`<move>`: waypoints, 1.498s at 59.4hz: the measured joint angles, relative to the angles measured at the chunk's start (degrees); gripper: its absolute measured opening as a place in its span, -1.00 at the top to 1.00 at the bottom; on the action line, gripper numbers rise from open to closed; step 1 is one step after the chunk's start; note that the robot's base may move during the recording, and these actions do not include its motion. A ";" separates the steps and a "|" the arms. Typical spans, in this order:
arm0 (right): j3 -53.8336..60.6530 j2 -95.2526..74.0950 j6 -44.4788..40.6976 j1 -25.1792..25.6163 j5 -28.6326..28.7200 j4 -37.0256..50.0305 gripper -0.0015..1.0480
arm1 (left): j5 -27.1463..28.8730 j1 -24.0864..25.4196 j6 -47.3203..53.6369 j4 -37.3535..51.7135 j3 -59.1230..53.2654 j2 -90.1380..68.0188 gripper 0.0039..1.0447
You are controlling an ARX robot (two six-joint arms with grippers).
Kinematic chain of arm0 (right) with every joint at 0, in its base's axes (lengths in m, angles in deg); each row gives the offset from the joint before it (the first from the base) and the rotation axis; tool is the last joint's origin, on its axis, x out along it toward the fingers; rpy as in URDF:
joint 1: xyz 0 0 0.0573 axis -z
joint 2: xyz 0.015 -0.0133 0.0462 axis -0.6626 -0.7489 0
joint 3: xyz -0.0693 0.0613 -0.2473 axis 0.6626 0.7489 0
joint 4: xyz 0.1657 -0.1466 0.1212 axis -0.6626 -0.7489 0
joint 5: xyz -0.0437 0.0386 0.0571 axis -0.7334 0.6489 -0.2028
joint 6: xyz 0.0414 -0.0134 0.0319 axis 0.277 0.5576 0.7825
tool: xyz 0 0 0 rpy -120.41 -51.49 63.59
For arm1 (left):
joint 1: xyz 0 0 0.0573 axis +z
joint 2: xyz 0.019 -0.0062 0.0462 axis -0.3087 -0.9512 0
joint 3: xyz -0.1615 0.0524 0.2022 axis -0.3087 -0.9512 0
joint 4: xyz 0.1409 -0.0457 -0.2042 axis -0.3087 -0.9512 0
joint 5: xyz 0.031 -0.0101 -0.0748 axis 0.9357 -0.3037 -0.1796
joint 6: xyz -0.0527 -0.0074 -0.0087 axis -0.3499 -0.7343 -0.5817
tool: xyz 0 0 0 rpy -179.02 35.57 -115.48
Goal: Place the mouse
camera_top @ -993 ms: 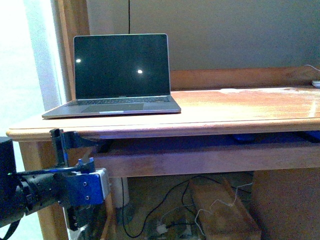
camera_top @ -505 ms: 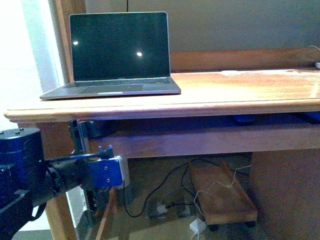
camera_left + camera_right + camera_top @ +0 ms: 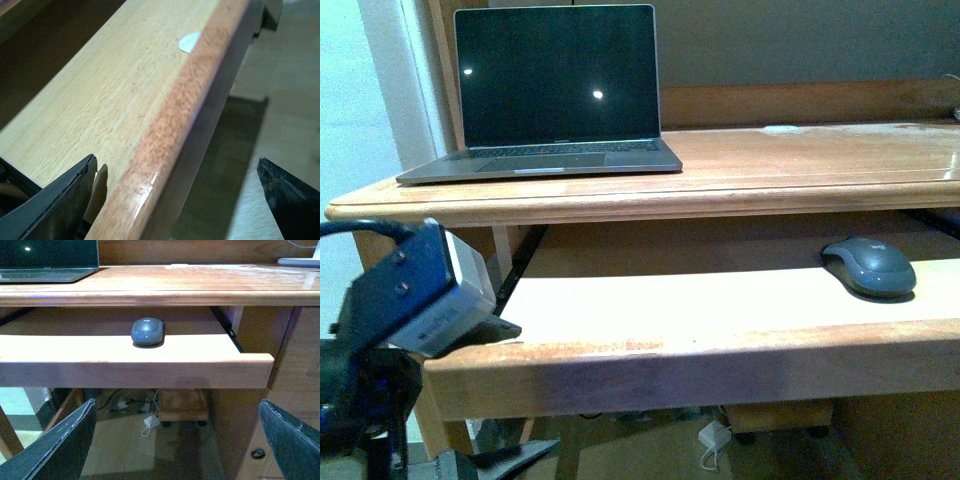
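At right of frame, the mouse [image 3: 869, 267] lay on the tray [image 3: 670, 300]. Right jaws, spread and empty, faced it; left jaws, also parted, sat at lower left.

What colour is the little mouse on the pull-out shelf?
The mouse is dark grey with a bluish tint. It shows clearest in the right wrist view.
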 joint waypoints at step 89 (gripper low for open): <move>-47.30 -82.20 -8.39 -11.21 -9.25 14.38 -0.86 | 42.36 9.35 -43.54 -6.88 -33.59 75.25 0.95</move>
